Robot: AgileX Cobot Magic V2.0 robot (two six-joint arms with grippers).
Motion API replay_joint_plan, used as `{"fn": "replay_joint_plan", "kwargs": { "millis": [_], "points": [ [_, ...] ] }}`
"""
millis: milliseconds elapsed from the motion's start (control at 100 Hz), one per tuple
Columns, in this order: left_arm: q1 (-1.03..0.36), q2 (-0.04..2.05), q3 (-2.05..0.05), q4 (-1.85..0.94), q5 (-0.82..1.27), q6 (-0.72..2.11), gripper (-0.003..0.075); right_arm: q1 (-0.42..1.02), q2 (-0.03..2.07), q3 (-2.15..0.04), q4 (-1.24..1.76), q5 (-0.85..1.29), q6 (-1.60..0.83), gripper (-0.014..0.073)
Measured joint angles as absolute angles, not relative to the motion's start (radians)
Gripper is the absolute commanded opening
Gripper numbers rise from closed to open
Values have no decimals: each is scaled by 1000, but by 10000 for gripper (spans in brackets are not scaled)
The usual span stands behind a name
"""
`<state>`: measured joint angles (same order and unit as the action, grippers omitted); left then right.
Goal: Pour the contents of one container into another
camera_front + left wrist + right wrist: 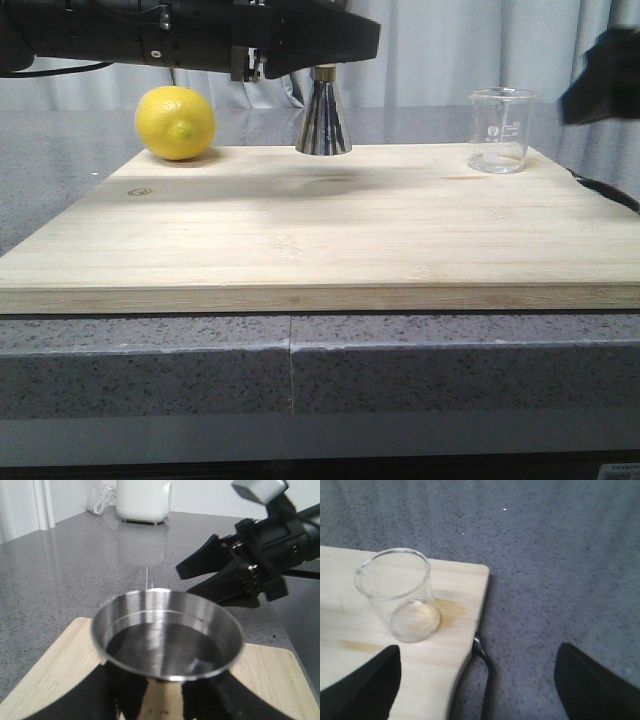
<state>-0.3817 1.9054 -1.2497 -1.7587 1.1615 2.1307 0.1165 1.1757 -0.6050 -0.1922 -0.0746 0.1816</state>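
A board (320,230) is laid on the counter (300,370). Along its far edge, a lemon (176,122) is placed at the left, the jigger (323,120) is held by the left gripper above the board near the middle, and the beaker (499,130) is at the right, by the far right corner. All three are well apart.

Faint white printed markings on the side of the glass beaker (499,130), facing the front view; too small and blurred to read any number or word. Nothing legible on the steel jigger (323,115) left of the beaker, nor anywhere else in any view.
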Motion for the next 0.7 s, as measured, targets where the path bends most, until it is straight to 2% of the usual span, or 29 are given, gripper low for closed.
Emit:
{"fn": "replay_joint_plan", "kwargs": {
  "millis": [110,280,500,700],
  "points": [
    [-382,1905,-1250,-1759,1161,2131,260,147,1038,-605,-70,85,51,568],
    [-382,1905,-1250,-1759,1161,2131,260,163,840,-601,-31,285,16,568],
    [-382,1905,-1250,-1759,1161,2131,260,163,624,-598,-29,387,12,568],
    [-382,1905,-1250,-1759,1161,2131,260,163,548,-598,-29,456,10,568]
  ]
}}
